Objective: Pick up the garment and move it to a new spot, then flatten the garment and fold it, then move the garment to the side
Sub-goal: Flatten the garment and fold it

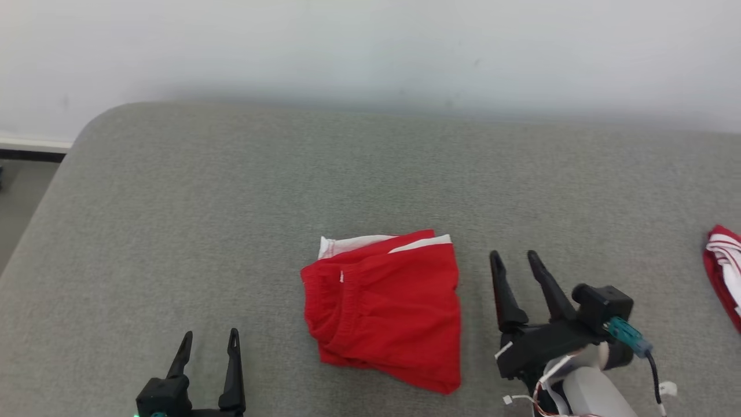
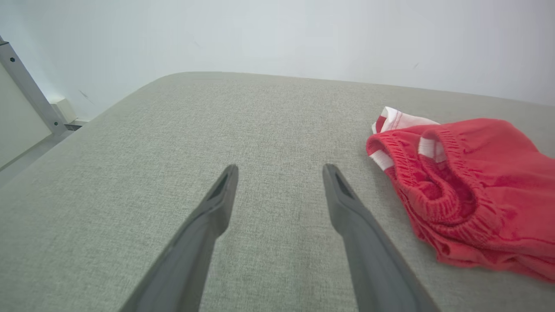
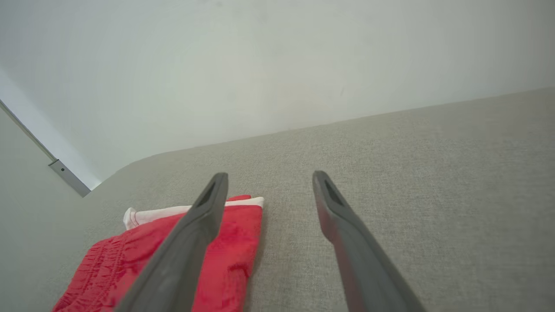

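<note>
The garment [image 1: 385,307] is a pair of red shorts with white trim, folded into a compact block on the grey padded table [image 1: 231,191]. In the left wrist view the garment [image 2: 472,190] lies to the right, elastic waistband toward the camera. In the right wrist view the garment [image 3: 173,255] sits low at left, partly behind one finger. My right gripper [image 1: 514,259] stands open just right of the garment, nothing between its fingers; the same open gripper [image 3: 269,177] hovers over bare cloth. My left gripper [image 1: 209,337] is open at the lower left, apart from the garment, and empty [image 2: 279,169].
Another red and white garment [image 1: 722,272] lies at the table's right edge. The table's rounded left corner drops to the floor [image 1: 23,191]. A pale wall [image 1: 370,52] runs behind the far edge. A metal frame post [image 2: 26,86] stands off the left.
</note>
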`<state>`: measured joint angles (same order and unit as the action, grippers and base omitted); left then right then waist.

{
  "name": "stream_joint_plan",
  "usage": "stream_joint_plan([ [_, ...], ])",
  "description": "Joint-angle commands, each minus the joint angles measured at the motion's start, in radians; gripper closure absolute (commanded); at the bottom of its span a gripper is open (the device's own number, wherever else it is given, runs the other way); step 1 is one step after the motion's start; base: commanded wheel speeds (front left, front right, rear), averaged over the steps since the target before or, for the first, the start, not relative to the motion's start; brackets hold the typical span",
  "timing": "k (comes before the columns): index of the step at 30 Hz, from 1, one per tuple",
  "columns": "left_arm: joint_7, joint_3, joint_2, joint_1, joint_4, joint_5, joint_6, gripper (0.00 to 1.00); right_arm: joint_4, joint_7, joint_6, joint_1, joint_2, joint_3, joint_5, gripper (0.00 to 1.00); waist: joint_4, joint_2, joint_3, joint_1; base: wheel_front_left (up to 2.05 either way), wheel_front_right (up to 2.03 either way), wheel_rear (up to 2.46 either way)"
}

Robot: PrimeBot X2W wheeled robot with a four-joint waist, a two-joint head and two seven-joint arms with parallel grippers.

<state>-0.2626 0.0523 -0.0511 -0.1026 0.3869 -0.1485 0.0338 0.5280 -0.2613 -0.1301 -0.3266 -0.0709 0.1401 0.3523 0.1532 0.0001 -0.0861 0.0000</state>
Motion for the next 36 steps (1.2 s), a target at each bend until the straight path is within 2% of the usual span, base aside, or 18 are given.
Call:
stream_joint_plan([
  [1,-0.003,-0.007,0.001,0.015,-0.006,0.014,-0.002,0.0,-0.012,-0.004,0.0,0.012,0.008,-0.013,-0.013,0.0,-0.039,-0.0001,0.0,0.0,0.0,0.0,0.0],
  [4,-0.003,-0.019,0.001,0.016,-0.016,0.02,0.004,0.0,-0.053,-0.004,0.0,0.069,0.015,-0.095,-0.076,0.0,-0.066,-0.0001,0.001,0.0,0.0,0.0,0.0],
  [8,-0.003,-0.036,0.001,0.022,-0.023,0.029,0.007,0.0,-0.094,-0.004,0.0,0.119,0.021,-0.148,-0.135,0.0,-0.094,-0.0001,0.005,0.0,0.0,0.0,0.0],
  [17,-0.003,-0.055,0.001,0.049,-0.036,0.063,0.015,0.0,-0.153,-0.004,0.0,0.204,0.021,-0.152,-0.165,0.0,-0.116,-0.0001,0.04,0.0,0.0,0.0,0.0],
  [27,-0.003,-0.078,0.001,0.104,-0.051,0.075,0.027,0.0,-0.152,-0.004,0.0,0.258,0.021,-0.136,-0.162,0.0,-0.128,-0.0001,0.09,0.0,0.0,0.0,0.0],
  [36,-0.003,-0.089,0.001,0.14,-0.06,0.063,0.02,0.0,-0.15,-0.004,0.0,0.282,0.021,-0.111,-0.173,0.0,-0.149,-0.0001,0.124,0.0,0.0,0.0,0.0],
])
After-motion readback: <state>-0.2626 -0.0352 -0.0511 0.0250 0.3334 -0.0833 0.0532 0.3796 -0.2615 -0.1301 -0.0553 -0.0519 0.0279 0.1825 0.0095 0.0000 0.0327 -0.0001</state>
